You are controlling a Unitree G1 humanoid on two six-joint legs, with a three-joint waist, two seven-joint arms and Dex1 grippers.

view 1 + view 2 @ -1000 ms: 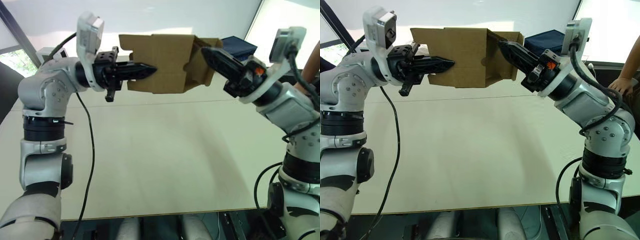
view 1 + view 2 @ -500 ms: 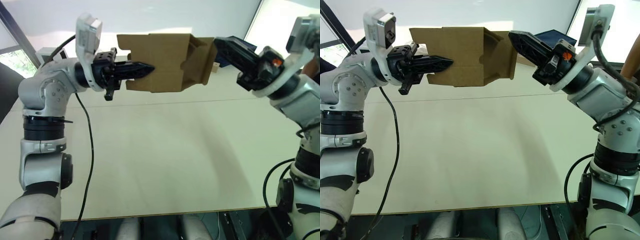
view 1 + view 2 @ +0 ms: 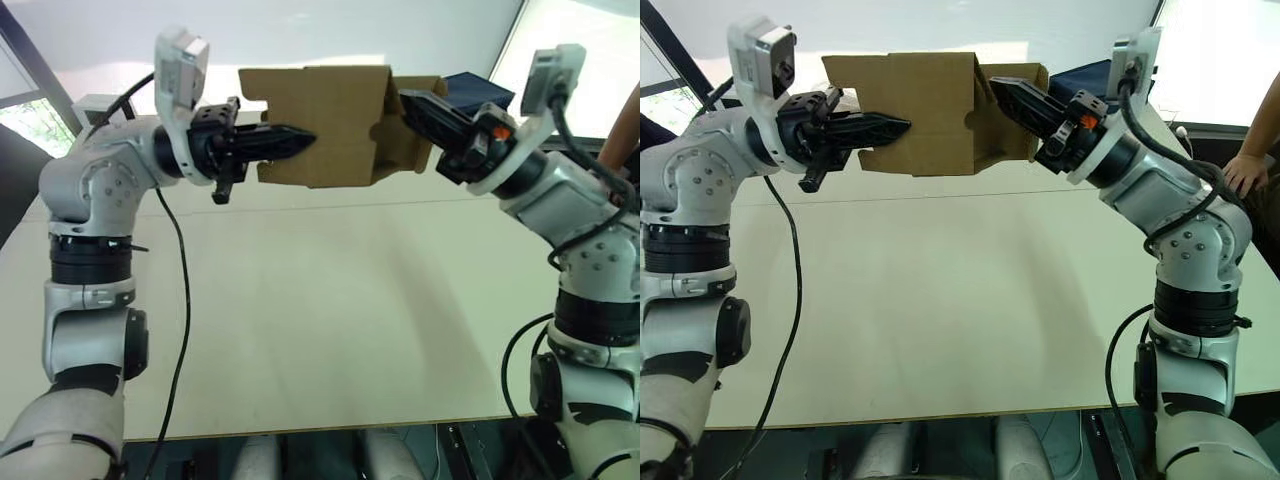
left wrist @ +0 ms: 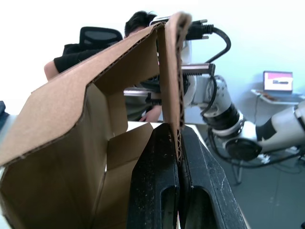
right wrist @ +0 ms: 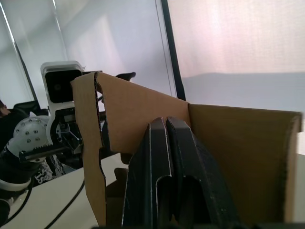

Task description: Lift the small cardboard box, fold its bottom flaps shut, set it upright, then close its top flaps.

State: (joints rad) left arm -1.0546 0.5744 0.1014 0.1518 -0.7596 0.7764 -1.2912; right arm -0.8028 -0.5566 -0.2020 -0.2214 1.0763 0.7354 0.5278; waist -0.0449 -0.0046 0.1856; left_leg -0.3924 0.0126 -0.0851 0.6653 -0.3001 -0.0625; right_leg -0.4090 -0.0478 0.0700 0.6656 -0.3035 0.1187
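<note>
One pale table (image 3: 330, 330) fills the lower and middle part of the head views, its near edge running along the bottom of the frame.

Above it, in the upper middle of the frame, the small cardboard box (image 3: 325, 125) hangs in the air between both arms, clear of the tabletop. It lies on its side, with its open ends facing left and right. Its notched flaps stand out at the left end, and at the right end a flap is folded partway inward. The left wrist view looks into the box: bare brown walls and inner flaps, with no contents to be seen.

From the upper left, the left gripper (image 3: 290, 141) reaches across with its two black fingers pressed together on the box's front wall near the left end; the left wrist view shows the corrugated edge pinched between them. From the upper right, the right gripper (image 3: 405, 103) points its fingers at the right-hand flaps. In the right wrist view those fingers lie pressed together against the cardboard, with nothing seen between them.

Behind the right gripper, at the upper right, sits a dark blue object (image 3: 480, 92). At the far right edge a person's hand (image 3: 1243, 172) rests by the table.
</note>
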